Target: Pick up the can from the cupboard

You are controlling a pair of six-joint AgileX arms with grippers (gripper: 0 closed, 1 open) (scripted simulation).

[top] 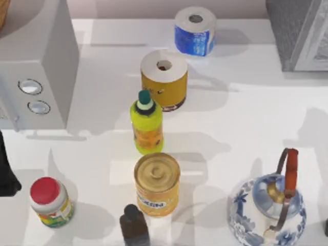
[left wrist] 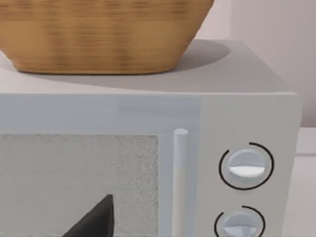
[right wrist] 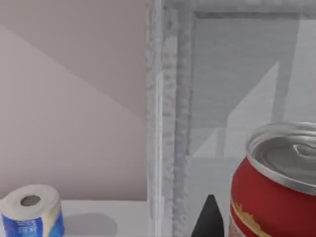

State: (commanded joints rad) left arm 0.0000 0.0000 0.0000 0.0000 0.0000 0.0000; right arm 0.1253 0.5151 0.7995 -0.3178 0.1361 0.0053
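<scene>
Left arm parked at the left edge of the white surface (top: 241,118), facing the pale grey box with two round dials (top: 43,61) (woven basket (left wrist: 98,34) on top); whether its fingers are open cannot be told. Mid-surface clutter runs from the red-lidded jar (top: 50,202) to the big yellow tin with ridged golden lid (top: 157,183). At right, the dark-grey speckled cupboard (top: 292,31). The small red can with silvery top (right wrist: 276,192) sits just beside its white framed front, close to the right gripper, presumably approaching for a grasp; finger state cannot be told. Plain pale wall behind.
</scene>
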